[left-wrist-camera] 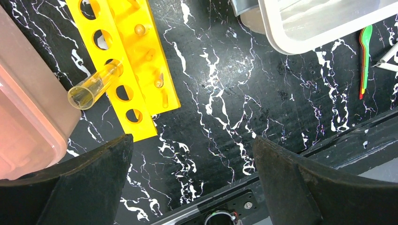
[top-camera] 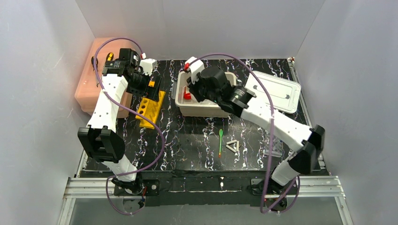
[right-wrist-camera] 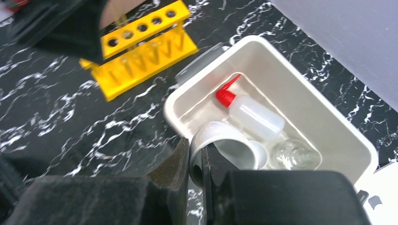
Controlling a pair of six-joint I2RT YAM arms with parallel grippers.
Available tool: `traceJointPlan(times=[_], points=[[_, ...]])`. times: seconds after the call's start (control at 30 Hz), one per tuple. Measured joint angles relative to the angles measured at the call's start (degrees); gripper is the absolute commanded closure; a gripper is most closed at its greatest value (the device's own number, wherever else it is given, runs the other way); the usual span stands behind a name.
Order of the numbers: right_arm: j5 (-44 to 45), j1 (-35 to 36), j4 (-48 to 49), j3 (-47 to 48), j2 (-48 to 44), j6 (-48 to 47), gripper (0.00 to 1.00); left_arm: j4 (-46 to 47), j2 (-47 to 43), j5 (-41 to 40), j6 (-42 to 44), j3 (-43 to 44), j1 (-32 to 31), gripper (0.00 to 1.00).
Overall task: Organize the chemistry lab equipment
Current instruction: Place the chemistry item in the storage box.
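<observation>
My right gripper [right-wrist-camera: 196, 155] [top-camera: 195, 90] is shut on the rim of the white bowl [right-wrist-camera: 225, 140] and holds it tilted over the white tub [right-wrist-camera: 300, 79]. The red-capped squeeze bottle [right-wrist-camera: 253, 113] and a clear glass flask [right-wrist-camera: 293, 154] lie in the tub. My left gripper [left-wrist-camera: 192, 157] [top-camera: 141, 89] is open and empty, above the mat beside the yellow tube rack [left-wrist-camera: 141, 61] [top-camera: 151, 108]. One clear tube [left-wrist-camera: 93, 86] stands in a rack slot. The green spoon [top-camera: 220, 142] and the white triangle [top-camera: 233, 146] lie on the mat in front of the tub.
The translucent pink box [top-camera: 96, 86] stands at the far left against the rack, with screwdrivers [top-camera: 109, 57] on top. The tub's lid [top-camera: 277, 91] lies at the back right. White walls close in on three sides.
</observation>
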Motion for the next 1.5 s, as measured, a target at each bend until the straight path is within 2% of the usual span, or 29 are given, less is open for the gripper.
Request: traceJointPlan(times=[0.17, 0.3, 0.43, 0.63, 1.17, 1.5], points=[[-0.2, -4.5, -1.0, 6.1, 10.6, 0.3, 0.99, 0.2, -0.2, 0.2, -0.4, -0.9, 0.0, 0.01], [-1.0, -7.5, -2.1, 6.9, 18.1, 0.9, 0.99, 0.2, -0.2, 0.4, -0.9, -1.2, 0.0, 0.01], [-2.4, -10.2, -3.3, 7.4, 22.4, 2.2, 0.99, 0.3, -0.3, 0.9, -1.7, -1.3, 0.0, 0.01], [-3.9, -12.9, -3.4, 13.6, 28.6, 3.7, 0.99, 1.0, -0.7, 1.4, -2.7, -2.6, 0.0, 0.01], [-7.8, -13.8, -1.7, 19.9, 39.7, 6.7, 0.99, 2.4, -2.3, 1.0, -3.5, -5.7, 0.0, 0.01], [-7.7, -14.1, -1.6, 21.0, 40.2, 7.8, 0.99, 2.9, -4.7, 0.8, -3.5, -8.0, 0.0, 0.01]])
